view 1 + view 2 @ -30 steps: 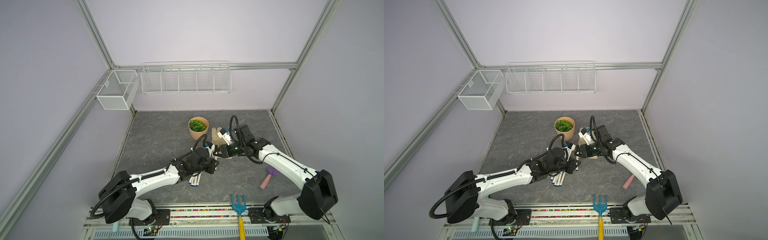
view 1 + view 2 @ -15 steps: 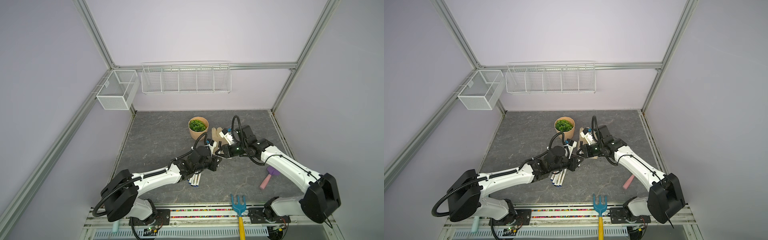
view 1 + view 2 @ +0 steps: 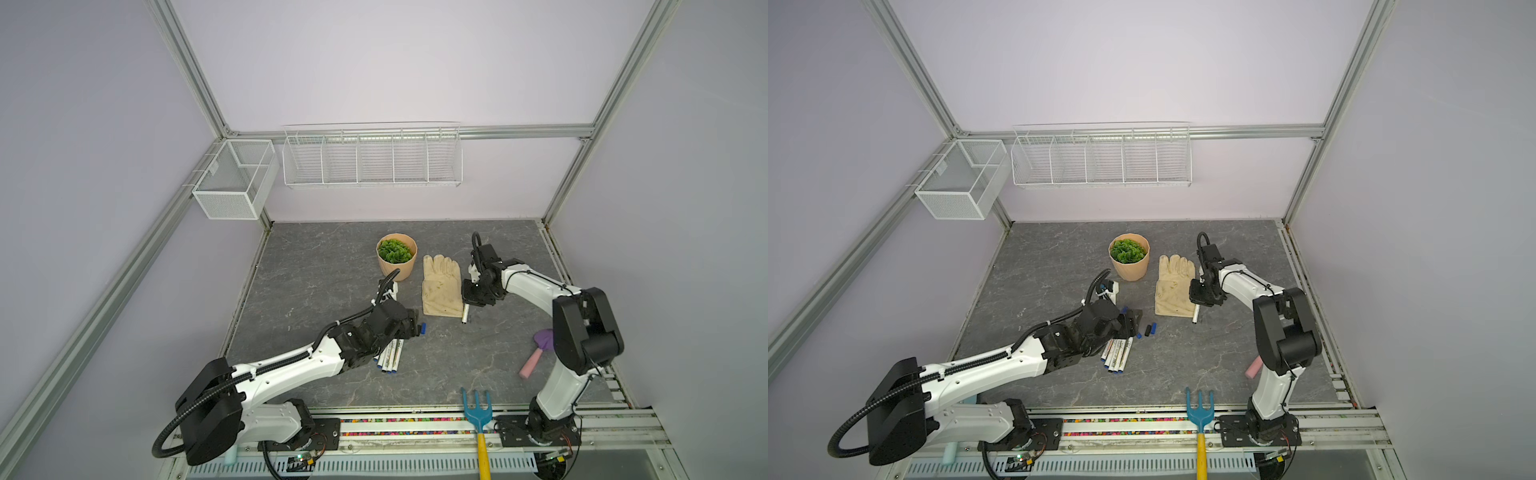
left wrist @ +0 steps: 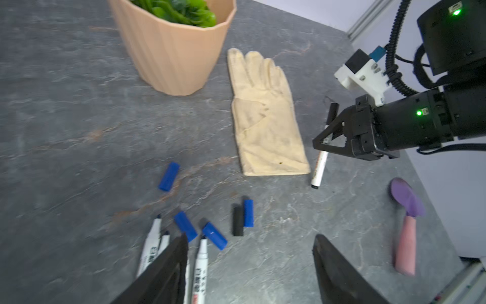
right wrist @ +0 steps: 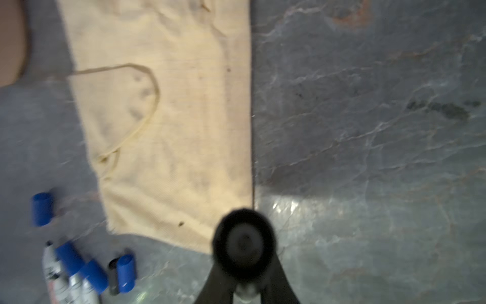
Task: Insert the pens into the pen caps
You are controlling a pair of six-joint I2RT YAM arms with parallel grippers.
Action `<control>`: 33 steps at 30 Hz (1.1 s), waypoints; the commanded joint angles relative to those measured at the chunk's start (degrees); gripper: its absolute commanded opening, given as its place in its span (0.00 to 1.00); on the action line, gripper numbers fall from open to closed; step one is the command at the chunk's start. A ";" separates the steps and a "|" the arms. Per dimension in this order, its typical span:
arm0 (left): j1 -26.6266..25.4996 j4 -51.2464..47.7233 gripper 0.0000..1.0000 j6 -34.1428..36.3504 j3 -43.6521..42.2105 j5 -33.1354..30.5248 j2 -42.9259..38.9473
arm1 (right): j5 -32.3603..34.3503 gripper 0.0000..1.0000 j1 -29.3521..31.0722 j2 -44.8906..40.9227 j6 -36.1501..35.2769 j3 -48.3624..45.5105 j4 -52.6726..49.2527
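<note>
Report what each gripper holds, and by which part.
The right gripper holds a pen by its barrel, just below the black cap. The left gripper is open and holds nothing.

The left arm and right arm have smooth white tubes and chunky black joints. A bumpy black hose runs along the left arm, held by white ties. Each arm stands on a black plate. The right wrist has a white block with silver screws, a blue plug and small green lights.
</note>
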 commanded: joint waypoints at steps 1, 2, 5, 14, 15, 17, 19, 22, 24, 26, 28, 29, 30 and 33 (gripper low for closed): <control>0.23 -6.48 0.74 -2.64 -1.54 -6.04 -3.11 | 6.43 0.17 -0.85 3.27 -0.36 2.63 -1.95; 0.23 -6.89 0.74 -2.75 -2.02 -6.30 -3.79 | 6.70 0.18 -0.98 4.05 -0.29 2.97 -1.60; 0.32 -6.97 0.74 -3.47 -4.00 -6.25 -5.67 | 6.54 0.30 -1.15 6.15 -0.11 4.11 -0.48; 0.32 -7.55 0.74 -6.13 -7.55 -5.41 -7.16 | 1.45 0.49 -0.62 0.79 3.69 -1.03 5.09; 0.31 -7.84 0.74 -6.41 -7.62 -5.21 -7.22 | 2.13 0.50 -0.39 -0.89 4.17 -2.01 5.21; 0.27 -8.72 0.74 -6.52 -7.86 -4.40 -7.30 | 3.70 0.52 0.30 -4.62 4.45 -4.10 6.05; 0.32 -9.65 0.74 -6.55 -8.13 -2.88 -7.20 | 6.19 0.52 1.21 -9.22 4.56 -6.34 6.69; 0.23 -10.15 0.73 -5.69 -8.71 0.30 -6.61 | 8.43 0.52 3.41 -15.79 3.27 -9.74 8.49; 0.23 -10.15 0.72 -6.10 -9.34 2.01 -6.02 | 9.02 0.51 4.68 -18.93 2.65 -11.17 8.96; 0.08 -9.51 0.70 -6.30 -9.82 3.85 -5.31 | 8.32 0.50 6.15 -21.62 2.28 -12.48 9.40; -0.12 -8.20 0.64 -5.96 -9.97 6.06 -3.88 | 7.83 0.49 7.57 -23.20 2.27 -13.71 9.87; -0.27 -7.49 0.63 -5.64 -9.77 7.24 -3.16 | 7.49 0.48 8.01 -23.56 2.35 -14.22 10.10; -0.38 -6.79 0.63 -5.02 -9.41 8.63 -2.08 | 7.35 0.48 8.48 -24.01 2.53 -14.80 10.31; -0.74 -7.98 0.59 -4.54 -6.90 10.56 1.87 | 6.27 0.45 8.97 -24.23 3.23 -16.19 11.17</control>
